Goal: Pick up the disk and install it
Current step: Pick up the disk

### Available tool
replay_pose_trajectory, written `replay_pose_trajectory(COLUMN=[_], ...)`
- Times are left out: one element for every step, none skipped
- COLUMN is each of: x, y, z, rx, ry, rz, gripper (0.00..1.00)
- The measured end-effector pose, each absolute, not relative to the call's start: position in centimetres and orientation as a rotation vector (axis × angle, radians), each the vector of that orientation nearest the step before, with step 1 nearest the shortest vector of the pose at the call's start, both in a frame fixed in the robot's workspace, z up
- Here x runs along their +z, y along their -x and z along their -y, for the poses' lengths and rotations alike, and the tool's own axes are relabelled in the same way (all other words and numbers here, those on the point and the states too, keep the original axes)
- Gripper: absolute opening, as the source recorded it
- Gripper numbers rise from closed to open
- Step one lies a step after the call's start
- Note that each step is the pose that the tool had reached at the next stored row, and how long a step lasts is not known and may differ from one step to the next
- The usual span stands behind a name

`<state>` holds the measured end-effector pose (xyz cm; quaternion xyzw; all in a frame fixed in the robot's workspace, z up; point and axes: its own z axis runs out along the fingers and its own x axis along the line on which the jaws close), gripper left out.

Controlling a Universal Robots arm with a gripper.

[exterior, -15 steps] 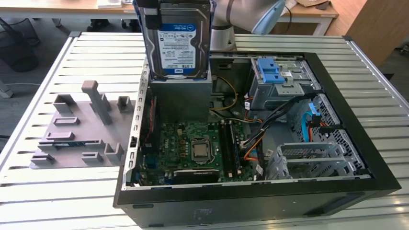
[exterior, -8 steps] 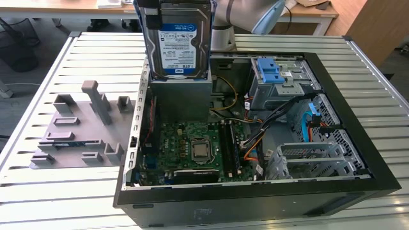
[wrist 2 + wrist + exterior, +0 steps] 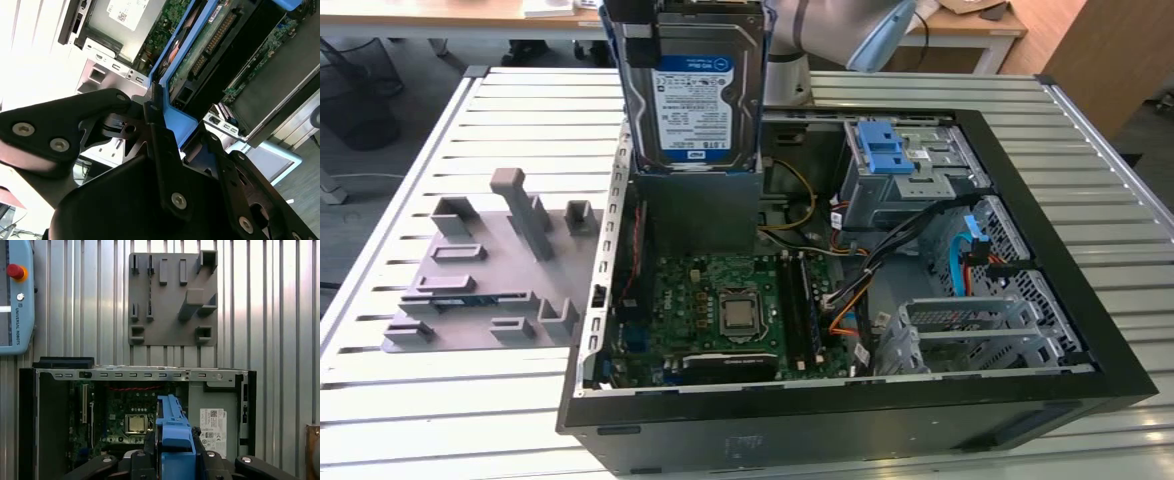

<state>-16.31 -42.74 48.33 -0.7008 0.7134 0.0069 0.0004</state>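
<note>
**One disk clamped, held over the open case**

The gripper (image 3: 173,445) is clamped on the one disk (image 3: 691,90), with a finger pressing each side of its blue carrier frame. In the exterior view the disk hangs upright over the one grey box (image 3: 700,215) inside the case (image 3: 854,425). Contact between disk and box cannot be determined. The case also contains one motherboard (image 3: 714,300) and one blue latch (image 3: 883,150). One grey fixture plate (image 3: 474,295) lies on the slatted table (image 3: 440,420), just beside the case. One pendant (image 3: 15,300) lies on the table.
</note>
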Motion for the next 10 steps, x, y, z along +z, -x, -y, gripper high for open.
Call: replay_pose_trajectory(x=[48.3, 48.3, 48.3, 48.3, 48.3, 48.3, 48.3, 48.3, 48.3, 48.3], y=[16.2, 16.1, 16.0, 15.9, 15.8, 15.7, 15.5, 15.3, 15.1, 14.9], z=[42.8, 42.9, 42.9, 42.9, 43.0, 43.0, 43.0, 43.0, 43.1, 43.1], rx=[0.022, 0.022, 0.022, 0.022, 0.022, 0.023, 0.023, 0.023, 0.024, 0.024], ry=[2.200, 2.199, 2.198, 2.197, 2.197, 2.196, 2.195, 2.195, 2.195, 2.196], rz=[-2.241, -2.242, -2.243, -2.244, -2.245, -2.246, -2.247, -2.247, -2.248, -2.248], gripper=[0.36, 0.36, 0.36, 0.36, 0.36, 0.36, 0.36, 0.36, 0.36, 0.36])
